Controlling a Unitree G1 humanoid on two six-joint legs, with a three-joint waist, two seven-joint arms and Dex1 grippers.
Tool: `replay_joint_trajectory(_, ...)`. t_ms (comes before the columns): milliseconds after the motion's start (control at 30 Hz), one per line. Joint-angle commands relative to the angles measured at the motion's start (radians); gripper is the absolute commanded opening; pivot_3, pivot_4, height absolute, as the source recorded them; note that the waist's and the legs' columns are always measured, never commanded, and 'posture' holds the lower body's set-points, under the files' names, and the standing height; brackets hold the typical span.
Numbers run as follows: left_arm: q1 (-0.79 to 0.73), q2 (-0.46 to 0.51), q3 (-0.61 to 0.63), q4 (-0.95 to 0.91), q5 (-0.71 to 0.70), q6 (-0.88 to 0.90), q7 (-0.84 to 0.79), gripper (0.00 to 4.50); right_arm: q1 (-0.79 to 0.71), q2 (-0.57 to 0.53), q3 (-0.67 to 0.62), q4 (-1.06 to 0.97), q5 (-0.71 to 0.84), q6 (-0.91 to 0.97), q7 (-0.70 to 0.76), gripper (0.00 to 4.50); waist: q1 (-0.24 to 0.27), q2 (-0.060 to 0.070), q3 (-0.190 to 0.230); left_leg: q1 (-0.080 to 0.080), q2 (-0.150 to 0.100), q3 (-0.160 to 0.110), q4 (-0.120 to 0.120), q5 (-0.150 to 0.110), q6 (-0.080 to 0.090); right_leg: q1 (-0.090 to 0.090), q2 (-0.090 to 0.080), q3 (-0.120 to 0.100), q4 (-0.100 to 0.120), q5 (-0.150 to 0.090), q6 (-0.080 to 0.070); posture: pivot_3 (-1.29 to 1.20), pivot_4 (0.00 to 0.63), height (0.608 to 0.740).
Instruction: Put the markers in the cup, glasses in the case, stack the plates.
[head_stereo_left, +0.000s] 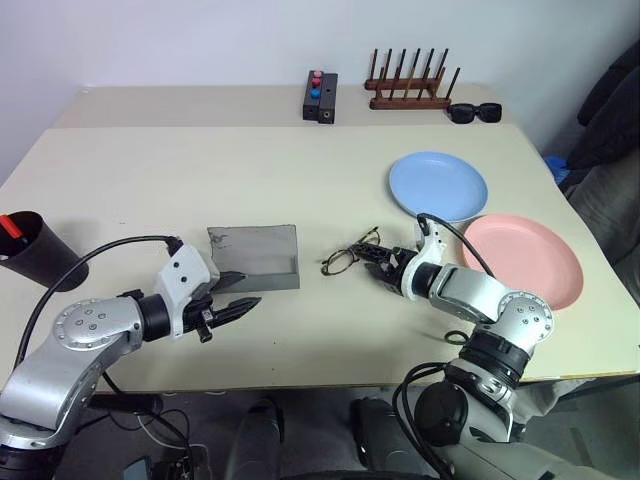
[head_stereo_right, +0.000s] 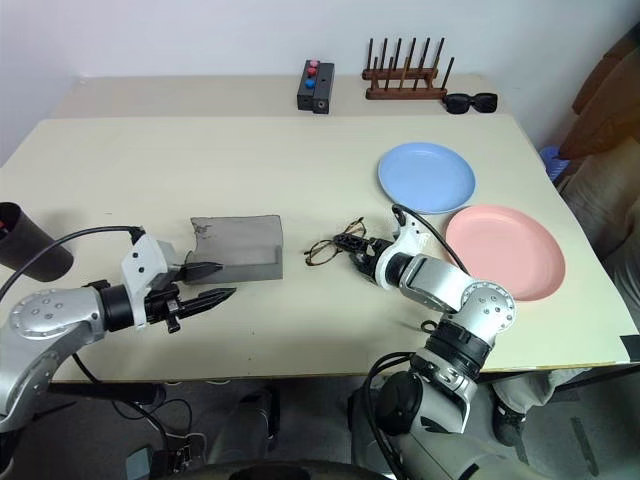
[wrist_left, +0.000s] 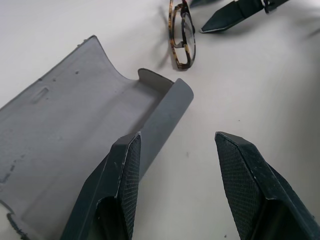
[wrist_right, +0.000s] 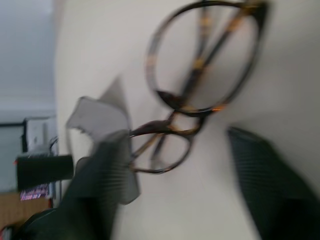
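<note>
The right arm reaches forward and inward across the counter (head_stereo_left: 150, 170), wrist bent, with the right gripper (head_stereo_left: 377, 258) low over the surface right at the glasses (head_stereo_left: 350, 256). In the right wrist view its jaws stand apart, one on each side of the frame, with nothing clamped between them. The left arm lies low along the near edge, the left gripper (head_stereo_left: 232, 297) pointing inward and slightly down, jaws parted and empty; one finger (wrist_left: 122, 180) sits just beside the front lip of the case (head_stereo_left: 256, 255).

The case lies open and flat, just ahead of the left jaws, grey and matte with small scuffs inside. Between case and glasses is a strip of bare counter, and more bare counter runs along the near edge in front of both grippers.

The glasses are thin, dark and mottled brown, with roundish clear lenses and folded arms, lying between the case and the right jaws.

Past the right gripper sits the blue plate (head_stereo_left: 438, 185), and beside the right forearm the pink plate (head_stereo_left: 525, 260); their rims look touching or very nearly so. The cup (head_stereo_left: 38, 252) stands at the counter's left edge, well apart from the left jaws, a red cap (head_stereo_left: 10, 226) showing at its rim.
</note>
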Motion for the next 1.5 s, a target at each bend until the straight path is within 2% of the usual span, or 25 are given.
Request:
replay_joint_trajectory(33,-0.006,0.010,0.026,-0.034,-0.017,-0.004,-0.003,2.40,0.004,0.097,0.015,0.019,0.098,-0.073,-0.112,1.05,-0.004,0.001,0.000,0.000,0.000,0.000,0.000,0.000,0.000,-0.001,0.000,0.000,0.000,0.000,0.000,0.00,0.150,0.740)
replay_joint_trajectory(100,-0.005,0.011,0.027,-0.034,-0.019,-0.004,-0.002,2.40,0.015,0.085,0.050,0.030,0.154,-0.104,-0.153,0.02,-0.012,0.001,0.001,-0.001,0.000,0.000,-0.001,0.000,0.000,-0.002,0.000,0.000,0.000,0.000,0.000,0.00,0.150,0.740)
replay_joint_trajectory(400,-0.002,0.011,0.028,-0.037,-0.020,-0.001,0.004,2.40,0.091,-0.021,0.264,0.043,0.421,-0.254,-0.251,0.02,-0.015,0.002,0.001,-0.002,0.001,0.000,-0.002,-0.003,0.005,-0.003,0.001,0.000,0.000,-0.001,0.001,0.00,0.150,0.740)
replay_joint_trajectory(500,-0.001,0.010,0.027,-0.037,-0.020,-0.001,0.005,2.40,0.118,-0.060,0.338,0.031,0.495,-0.308,-0.275,0.77,-0.015,0.002,0.001,-0.003,0.001,0.000,-0.002,-0.003,0.005,-0.003,0.001,0.000,0.000,-0.001,0.001,0.00,0.150,0.740)
replay_joint_trajectory(667,-0.002,0.010,0.024,-0.035,-0.018,-0.002,0.005,2.40,0.160,-0.136,0.447,0.022,0.578,-0.409,-0.312,3.24,-0.014,0.002,0.001,-0.003,0.001,0.001,-0.001,-0.003,0.005,-0.003,0.001,0.001,-0.001,-0.001,0.001,0.00,0.150,0.740)
replay_joint_trajectory(1033,-0.001,0.012,0.026,-0.035,-0.015,-0.005,0.004,2.40,0.187,-0.228,0.587,0.004,0.598,-0.591,-0.301,3.24,-0.013,0.002,0.001,-0.003,0.001,0.002,-0.001,-0.003,0.006,-0.004,0.001,0.002,-0.001,-0.001,0.000,0.00,0.150,0.740)
replay_joint_trajectory(1500,-0.005,0.013,0.023,-0.033,-0.012,-0.006,0.004,2.40,0.155,-0.241,0.624,0.039,0.485,-0.718,-0.239,3.24,-0.012,0.002,0.001,-0.003,0.001,0.004,-0.001,-0.003,0.006,-0.004,-0.001,0.004,-0.003,0.000,-0.001,0.00,0.150,0.740)
